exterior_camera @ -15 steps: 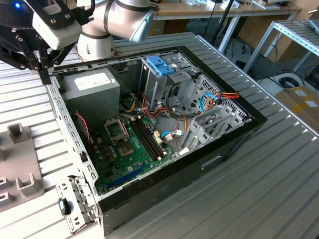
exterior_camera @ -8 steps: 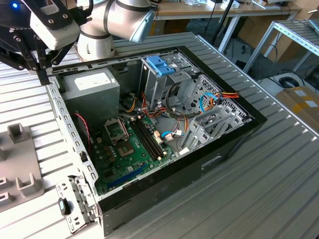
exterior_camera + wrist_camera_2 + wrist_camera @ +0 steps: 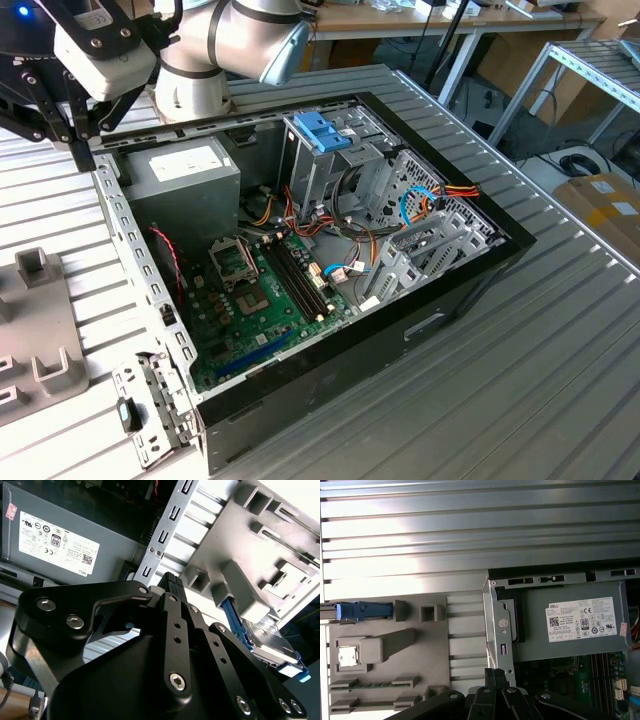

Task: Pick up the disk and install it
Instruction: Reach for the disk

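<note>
Ribbed table, disk at grey fixture, closed gripper apart

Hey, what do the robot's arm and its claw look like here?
The arm is silver-grey and tubular, with a light-blue joint cap and a white boxy module near the wrist. The claw is matte black: flat linked bars dotted with silver screw heads, ribbed at the tip.

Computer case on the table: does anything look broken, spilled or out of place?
Nothing looks broken or spilled. The computer case lies on its side with its cover off and coloured cables loose inside, which seems deliberate. The disk is outside it, slotted into the grey holder plate beside the case.
</note>
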`<action>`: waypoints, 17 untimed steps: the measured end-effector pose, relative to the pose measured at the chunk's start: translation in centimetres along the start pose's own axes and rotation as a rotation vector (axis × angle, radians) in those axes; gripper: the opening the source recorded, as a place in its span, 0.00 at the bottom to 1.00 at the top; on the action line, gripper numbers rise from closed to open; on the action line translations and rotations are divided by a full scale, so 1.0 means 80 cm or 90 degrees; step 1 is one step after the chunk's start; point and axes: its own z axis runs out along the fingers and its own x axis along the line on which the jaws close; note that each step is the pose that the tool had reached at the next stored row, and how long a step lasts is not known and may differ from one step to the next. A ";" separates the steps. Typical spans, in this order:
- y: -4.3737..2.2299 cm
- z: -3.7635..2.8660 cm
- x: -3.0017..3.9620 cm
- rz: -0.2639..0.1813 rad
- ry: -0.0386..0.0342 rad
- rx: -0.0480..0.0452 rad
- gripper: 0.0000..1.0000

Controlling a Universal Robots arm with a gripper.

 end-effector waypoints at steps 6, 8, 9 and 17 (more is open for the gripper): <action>-0.0002 -0.0001 0.0035 0.000 0.0000 0.0000 0.10; -0.0003 -0.0001 0.0044 0.000 0.0000 0.0000 0.10; -0.0004 -0.0001 0.0048 0.000 0.0000 0.0000 0.10; -0.0006 -0.0002 0.0077 0.000 0.0000 0.0000 0.10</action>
